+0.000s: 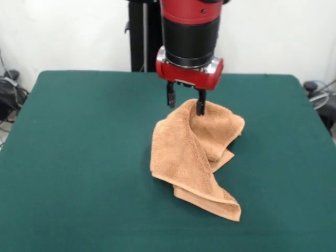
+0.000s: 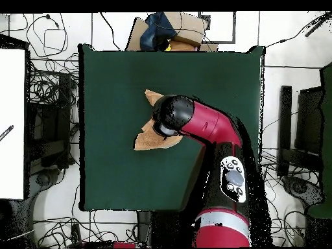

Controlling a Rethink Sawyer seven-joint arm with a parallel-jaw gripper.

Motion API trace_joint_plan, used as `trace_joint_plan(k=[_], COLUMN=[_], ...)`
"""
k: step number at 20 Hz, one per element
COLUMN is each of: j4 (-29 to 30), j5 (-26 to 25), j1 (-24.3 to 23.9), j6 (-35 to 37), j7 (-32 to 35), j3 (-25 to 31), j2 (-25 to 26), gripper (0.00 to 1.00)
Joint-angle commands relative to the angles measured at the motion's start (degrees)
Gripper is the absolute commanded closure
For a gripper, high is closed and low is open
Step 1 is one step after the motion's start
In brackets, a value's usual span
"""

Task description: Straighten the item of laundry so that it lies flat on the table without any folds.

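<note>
Your gripper's (image 1: 186, 103) two dark fingers (image 1: 200, 105) stand spread apart, one at the upper edge of the towel (image 1: 194, 157) and the other just off it to the side; whether the one at the edge actually presses into the cloth you cannot tell from the front view. The towel, a light orange-brown terry piece, sits near the middle of the table (image 1: 79, 157), rumpled and folded over itself. Its top forms a raised hump right under the gripper, a broad fold hangs down one side, and a doubled corner runs out flat toward the near edge of the table. From overhead you see only parts of the towel (image 2: 148, 139) poking out from beneath the arm's (image 2: 211, 126) black and red wrist, which covers the rest. The dark green table surface lies open all round the towel. Beyond the table, cables and a cardboard box (image 2: 175, 29) lie on the floor.
</note>
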Motion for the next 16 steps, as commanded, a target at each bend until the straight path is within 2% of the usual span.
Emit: trace_joint_plan(k=[1, 16], j4=[2.9, 0.0], j5=[-1.7, -2.8], j1=[1.0, 0.6], j6=[-1.2, -0.6], j7=[8.8, 5.9], j3=[1.5, 2.7], j2=[3.4, 7.0], gripper=[0.00, 0.00])
